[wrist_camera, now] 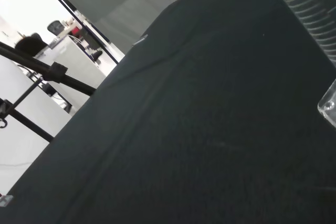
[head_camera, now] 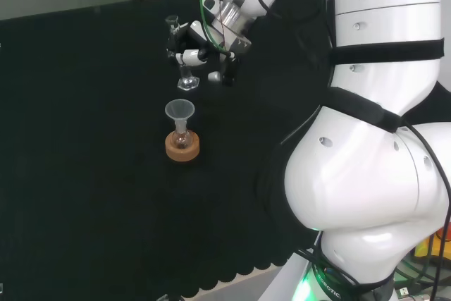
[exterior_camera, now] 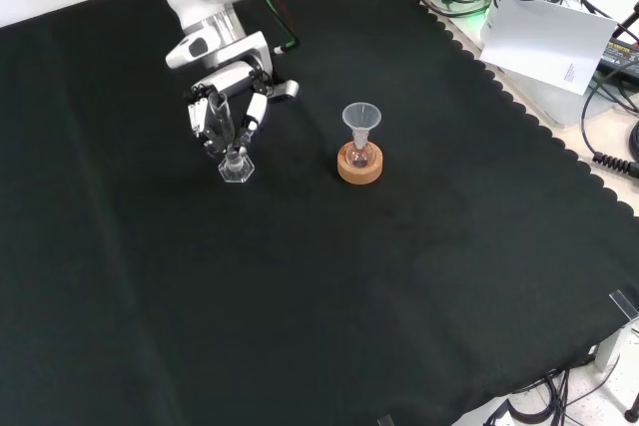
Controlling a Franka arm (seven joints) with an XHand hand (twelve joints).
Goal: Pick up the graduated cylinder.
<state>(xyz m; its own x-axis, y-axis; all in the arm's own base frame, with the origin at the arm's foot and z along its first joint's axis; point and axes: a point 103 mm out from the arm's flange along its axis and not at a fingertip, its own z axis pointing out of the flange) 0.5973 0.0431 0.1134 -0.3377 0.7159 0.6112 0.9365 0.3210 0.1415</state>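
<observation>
- A robotics lab is showing here — black cloth (exterior_camera: 329,286) is covering the bench.
- Glass labware is standing on it: a funnelled flask (exterior_camera: 360,137) in a cork ring (exterior_camera: 359,167).
- At two o'clock in the front view, cables (exterior_camera: 599,97) are trailing.
- Tripod legs (wrist_camera: 37,69) and desks (wrist_camera: 68,56) are standing behind.

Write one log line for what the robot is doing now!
hand: curled round graduated cylinder | cylinder: tilted, base off cloth | funnel: in flask on cork ring

Cloth (exterior_camera: 419,276), cylinder (exterior_camera: 236,162), cork stand (exterior_camera: 360,167)
</observation>
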